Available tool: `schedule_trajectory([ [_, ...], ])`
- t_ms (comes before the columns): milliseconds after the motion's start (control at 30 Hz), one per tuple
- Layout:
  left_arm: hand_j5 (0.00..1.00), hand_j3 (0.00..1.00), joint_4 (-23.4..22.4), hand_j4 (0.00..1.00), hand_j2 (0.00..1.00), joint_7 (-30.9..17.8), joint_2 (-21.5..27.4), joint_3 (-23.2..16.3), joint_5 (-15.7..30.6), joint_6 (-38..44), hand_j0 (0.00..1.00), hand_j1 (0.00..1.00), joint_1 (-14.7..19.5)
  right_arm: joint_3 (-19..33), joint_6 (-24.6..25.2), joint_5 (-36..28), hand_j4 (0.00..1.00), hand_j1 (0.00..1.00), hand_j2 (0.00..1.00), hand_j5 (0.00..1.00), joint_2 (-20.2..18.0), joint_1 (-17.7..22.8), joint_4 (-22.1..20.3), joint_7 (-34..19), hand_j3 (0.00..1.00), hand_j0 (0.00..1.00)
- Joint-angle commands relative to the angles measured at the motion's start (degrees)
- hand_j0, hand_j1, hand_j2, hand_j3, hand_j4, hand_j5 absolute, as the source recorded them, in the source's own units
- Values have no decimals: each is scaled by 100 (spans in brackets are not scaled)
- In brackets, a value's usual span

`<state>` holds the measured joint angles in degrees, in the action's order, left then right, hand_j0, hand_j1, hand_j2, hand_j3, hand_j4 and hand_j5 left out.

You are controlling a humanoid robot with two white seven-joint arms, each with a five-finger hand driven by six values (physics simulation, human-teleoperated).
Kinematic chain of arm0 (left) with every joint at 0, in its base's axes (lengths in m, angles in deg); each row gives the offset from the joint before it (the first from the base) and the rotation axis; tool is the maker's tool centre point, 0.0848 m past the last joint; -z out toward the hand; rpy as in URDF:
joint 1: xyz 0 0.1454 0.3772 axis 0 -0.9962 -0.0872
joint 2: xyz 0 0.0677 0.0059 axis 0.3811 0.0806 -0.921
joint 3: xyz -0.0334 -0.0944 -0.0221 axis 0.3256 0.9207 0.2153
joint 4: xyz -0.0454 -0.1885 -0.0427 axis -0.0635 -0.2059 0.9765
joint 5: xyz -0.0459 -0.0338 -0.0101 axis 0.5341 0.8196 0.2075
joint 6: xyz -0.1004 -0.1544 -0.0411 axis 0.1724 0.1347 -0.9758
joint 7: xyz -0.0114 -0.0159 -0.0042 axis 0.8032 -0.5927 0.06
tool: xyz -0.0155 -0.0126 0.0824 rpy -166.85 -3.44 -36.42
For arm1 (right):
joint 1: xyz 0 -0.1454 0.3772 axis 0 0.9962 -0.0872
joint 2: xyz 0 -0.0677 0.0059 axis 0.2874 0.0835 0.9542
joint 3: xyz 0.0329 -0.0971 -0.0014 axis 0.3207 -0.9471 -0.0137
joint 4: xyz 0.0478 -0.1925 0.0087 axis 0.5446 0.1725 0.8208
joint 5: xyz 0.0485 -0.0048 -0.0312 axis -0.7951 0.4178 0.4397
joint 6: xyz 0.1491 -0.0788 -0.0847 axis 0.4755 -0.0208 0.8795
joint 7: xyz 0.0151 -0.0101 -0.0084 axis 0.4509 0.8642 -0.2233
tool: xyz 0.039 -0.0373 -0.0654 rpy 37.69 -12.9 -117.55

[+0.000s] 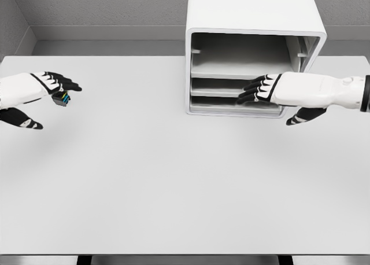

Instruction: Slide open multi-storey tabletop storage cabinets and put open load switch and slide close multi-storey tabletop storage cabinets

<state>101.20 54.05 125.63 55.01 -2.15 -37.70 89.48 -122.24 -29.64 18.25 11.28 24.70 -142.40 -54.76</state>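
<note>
The lower half of the frame is bare grey tabletop. At the left edge, mid-height, my left hand stretches its open fingers over the load switch, a small dark block with blue and yellowish marks, only partly visible beneath my fingertips; my thumb hangs below it. At the right, mid-height, my right hand reaches in level, fingers extended and relaxed, holding nothing, their tips at the front of the middle level of the storage cabinet. Whether they touch the shelf edge cannot be told.

Behind, in the upper centre-right, the cabinet stands as a white rounded box. Its front shows three stacked levels in grey; the top bay looks open and vacant, with the two lower drawer fronts beneath it.

Judged step: the opening appears to be in hand or just complete, the switch not yet stowed. The next move calls for my left hand to grasp the switch, then carry it rightward across the table to an open level, well apart from it now, with my right hand clear of the path.
</note>
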Motion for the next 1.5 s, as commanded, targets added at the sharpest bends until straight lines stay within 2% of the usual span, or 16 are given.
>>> schedule_trajectory([
  [0,100,100,-9,100,100,-3,-45,-67,20,15,100,100,0,2,13,-27,100,100,100,100,-8,-9,-7,5,100,100],
  [33,100,100,-35,100,100,-3,-97,-67,11,15,100,100,9,2,13,-36,100,100,100,100,-26,-9,1,13,100,100],
  [100,100,100,-395,100,100,-3,-247,-128,20,15,100,100,211,-7,13,-45,100,100,100,100,-17,-9,1,84,100,100],
  [167,100,100,-1010,100,100,-3,-282,-840,-6,15,100,100,878,2,13,-45,100,100,100,100,-8,-9,1,84,100,100],
  [200,100,100,-1265,100,100,-3,-457,-963,-41,15,100,100,1037,11,13,-45,100,100,100,100,-17,-9,1,84,100,100],
  [300,100,100,-1608,100,100,-3,-756,-981,-182,15,100,100,1143,-24,13,-36,100,100,100,100,115,9,-34,57,100,100],
  [367,100,100,-1933,100,100,-3,-967,-981,-542,15,100,100,1353,-24,13,-19,100,100,100,100,124,-9,-34,-31,100,100],
  [433,100,100,-2153,100,100,-3,-1117,-981,-771,15,100,100,1494,-33,13,-10,100,100,100,100,106,-167,-51,-338,100,100],
  [533,100,100,-2786,100,100,-3,-1328,-1236,-859,15,100,100,1828,-68,13,25,100,100,100,100,185,-308,-51,-540,100,100],
  [600,100,100,-2892,100,100,-3,-1337,-1244,-894,15,100,100,1898,-103,13,34,100,100,100,100,299,-316,-43,-698,100,100],
  [767,100,100,-3437,100,100,-3,-1328,-1613,-894,15,100,100,2294,-183,13,17,100,100,100,100,458,-439,-34,-701,100,100],
  [967,100,100,-3525,100,100,-3,-1345,-1701,-973,15,100,100,2408,-191,13,-45,100,100,100,100,668,-519,19,-701,100,100],
  [1033,100,100,-3674,100,100,-3,-1460,-1693,-1052,15,100,100,2417,-191,314,-54,100,100,100,100,783,-562,115,-701,100,100],
  [1167,100,100,-3973,100,100,-3,-1626,-1702,-1245,15,100,100,2496,-191,525,-80,100,100,100,100,967,-642,529,-701,100,100],
  [1367,100,100,-3964,100,100,-3,-1644,-1675,-1544,15,100,100,2540,-200,1078,-282,100,100,100,100,1047,-642,661,-701,100,100],
  [1467,100,100,-3982,100,100,-3,-1644,-1675,-1553,15,100,100,2558,-271,1078,-467,100,100,100,100,1055,-642,915,-701,100,100],
])
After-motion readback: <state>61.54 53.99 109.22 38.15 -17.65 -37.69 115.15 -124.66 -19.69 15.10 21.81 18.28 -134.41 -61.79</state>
